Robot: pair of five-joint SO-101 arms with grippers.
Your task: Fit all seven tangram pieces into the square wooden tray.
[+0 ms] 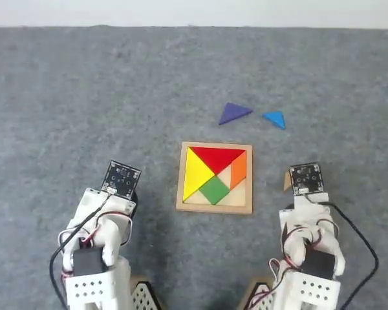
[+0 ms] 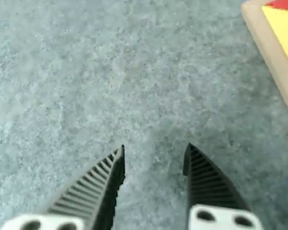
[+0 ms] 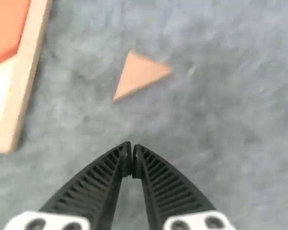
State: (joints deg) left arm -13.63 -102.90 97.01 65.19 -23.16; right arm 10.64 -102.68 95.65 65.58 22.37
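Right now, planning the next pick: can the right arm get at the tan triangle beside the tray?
Probably yes: the tan triangle lies on bare mat just ahead of the right gripper, nothing between them, though it is shut.

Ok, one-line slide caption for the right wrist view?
Right gripper, shut, over grey mat; tan triangle just ahead, outside the tray.

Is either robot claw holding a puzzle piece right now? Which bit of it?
Nothing is held. The left gripper is open over bare carpet. The right gripper is shut and empty; the tan triangle lies on the carpet apart from it.
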